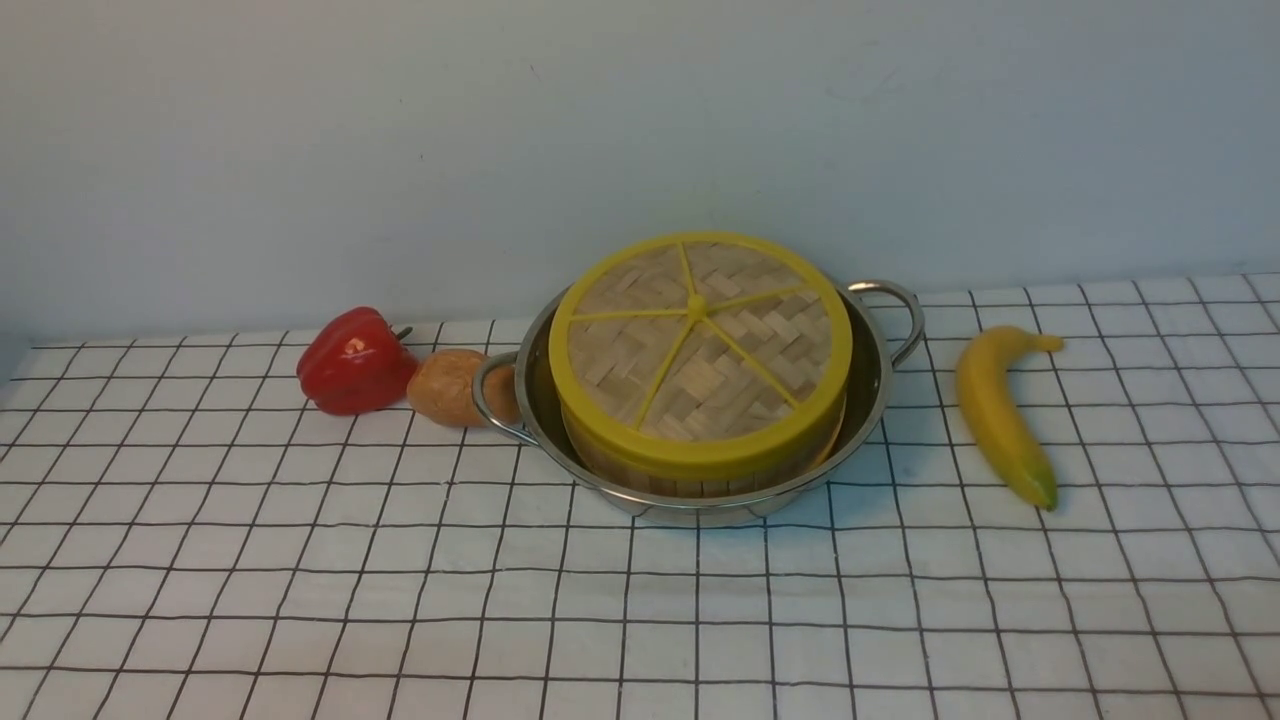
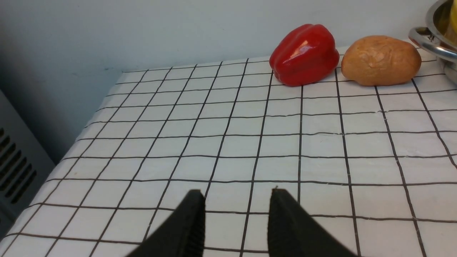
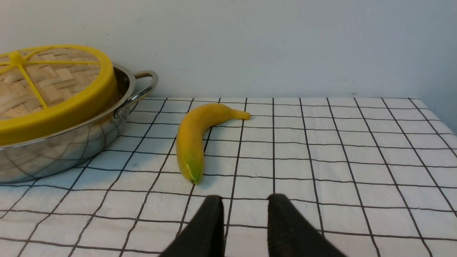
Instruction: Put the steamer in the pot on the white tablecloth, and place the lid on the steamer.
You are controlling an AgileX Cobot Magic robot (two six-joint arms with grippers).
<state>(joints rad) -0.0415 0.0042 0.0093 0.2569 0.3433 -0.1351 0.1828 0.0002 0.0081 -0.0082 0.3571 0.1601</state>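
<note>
The lid (image 1: 700, 350) caps the steamer (image 1: 690, 470) seated in the pot (image 1: 870, 400), so the stack appears finished; left tool (image 2: 237, 214) and right tool (image 3: 245, 217) both spread, empty.

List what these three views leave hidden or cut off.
- Steamer floor: covered by the lid, all views.
- Pot: cut by the left wrist frame edge.
- Potato: partly behind the pot handle, front view.
- Both arms: outside the front view.
</note>
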